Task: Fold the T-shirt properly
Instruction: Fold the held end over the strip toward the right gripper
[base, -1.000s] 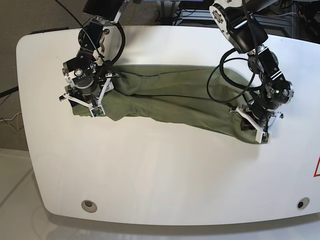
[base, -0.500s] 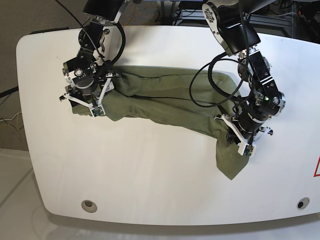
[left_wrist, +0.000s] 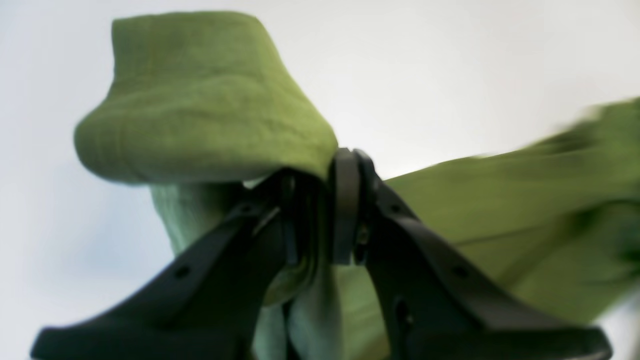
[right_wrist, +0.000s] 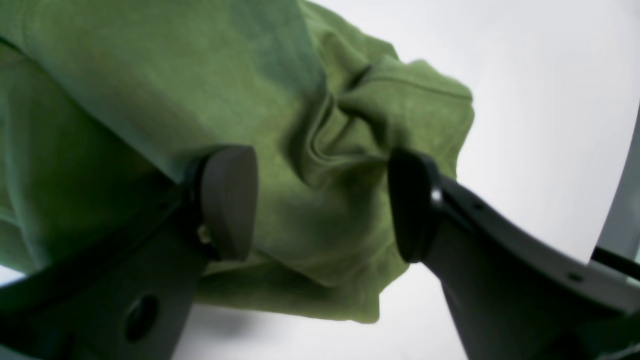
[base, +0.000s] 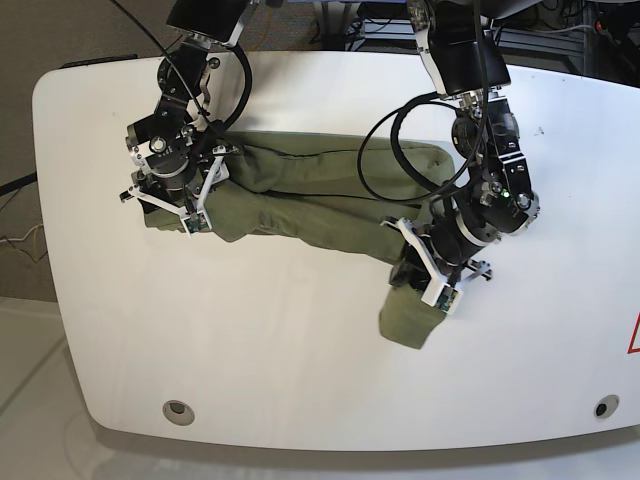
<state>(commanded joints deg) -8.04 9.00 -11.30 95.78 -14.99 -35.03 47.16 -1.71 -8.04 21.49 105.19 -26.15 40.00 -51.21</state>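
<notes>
T-shirt (base: 320, 205) lies bunched in a long rumpled band across the far half of the white counter (base: 300, 370), one end near the left edge, the other lifted and hanging as a flap toward the middle. Left tool (base: 432, 270) clamped on that lifted end; wrist view shows its jaws pressed together with cloth (left_wrist: 210, 110) draped over them. Right tool (base: 172, 205) sits over the other end near the left edge, jaws apart with cloth (right_wrist: 310, 150) between them, not pinched. Judged step: carrying one end across to lay it over the body of the shirt. Next move calls for keeping the far end anchored, then lowering the flap flat and square before letting go; bunching looks likely.
</notes>
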